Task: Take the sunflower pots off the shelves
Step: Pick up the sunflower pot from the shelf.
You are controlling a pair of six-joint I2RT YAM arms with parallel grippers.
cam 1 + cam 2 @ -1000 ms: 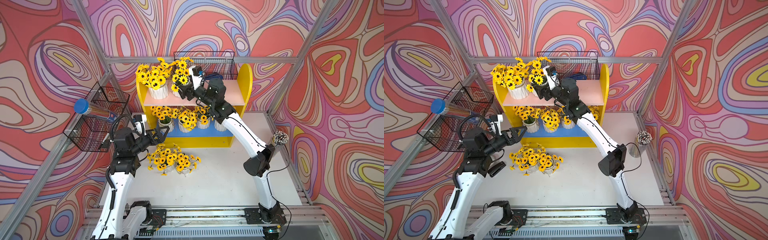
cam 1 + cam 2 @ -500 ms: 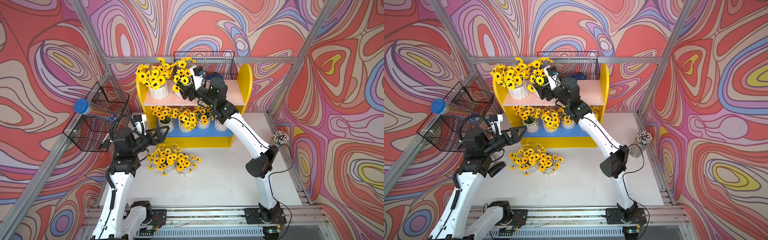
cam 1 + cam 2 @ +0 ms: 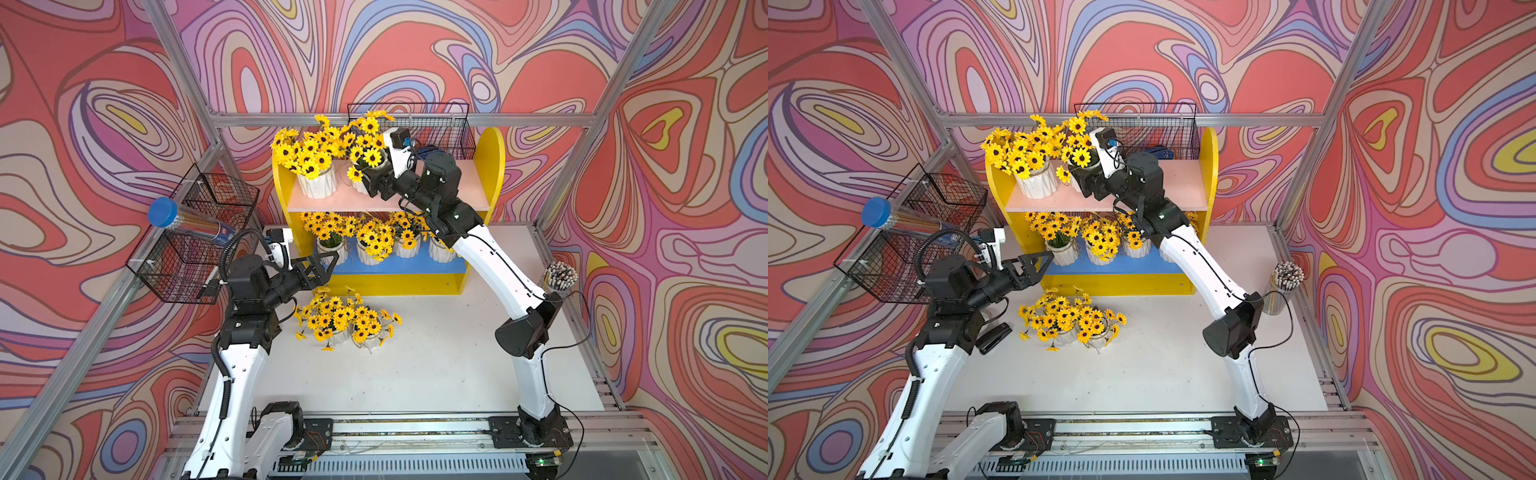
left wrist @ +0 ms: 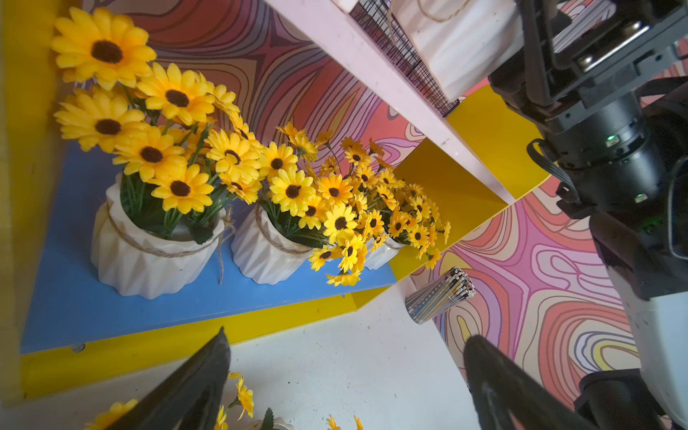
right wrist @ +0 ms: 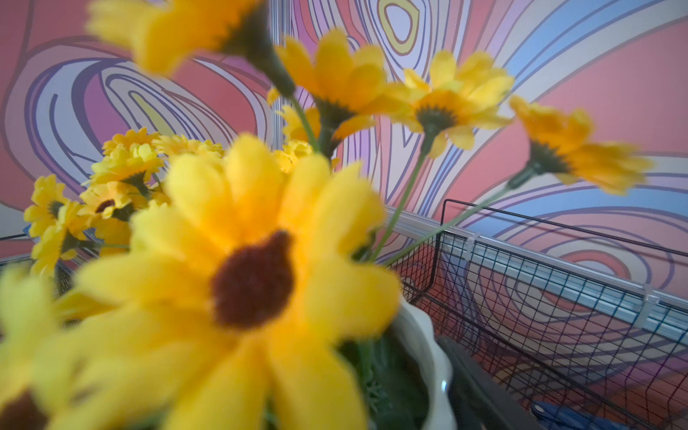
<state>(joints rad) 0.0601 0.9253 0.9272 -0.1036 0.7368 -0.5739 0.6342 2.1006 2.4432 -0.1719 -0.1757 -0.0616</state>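
Observation:
The shelves (image 3: 490, 154) stand at the back, with a pink upper board (image 3: 469, 185) and a blue lower board (image 3: 395, 267). My right gripper (image 3: 374, 185) (image 3: 1090, 183) is shut on a sunflower pot (image 3: 368, 145) (image 3: 1079, 157) at the middle of the upper board. In the right wrist view its white rim (image 5: 428, 353) sits against one finger (image 5: 480, 394). Another pot (image 3: 316, 183) stands to its left. Several pots (image 3: 368, 255) (image 4: 149, 257) line the blue board. Two pots (image 3: 340, 332) (image 3: 1067, 332) stand on the table. My left gripper (image 3: 328, 268) (image 3: 1044, 268) (image 4: 348, 335) hangs open and empty above them, before the lower board's left end.
A black wire basket (image 3: 195, 249) with a blue-capped tube (image 3: 164, 212) hangs on the left wall beside my left arm. A second wire basket (image 3: 440, 129) hangs behind the shelves. A clear cup of pencils (image 3: 559, 276) stands at the table's right edge. A small black object (image 3: 994, 337) lies by my left arm.
My right arm's elbow has swung slightly right, and the held pot's flowers have shifted a little right with the gripper. The left arm has not moved.

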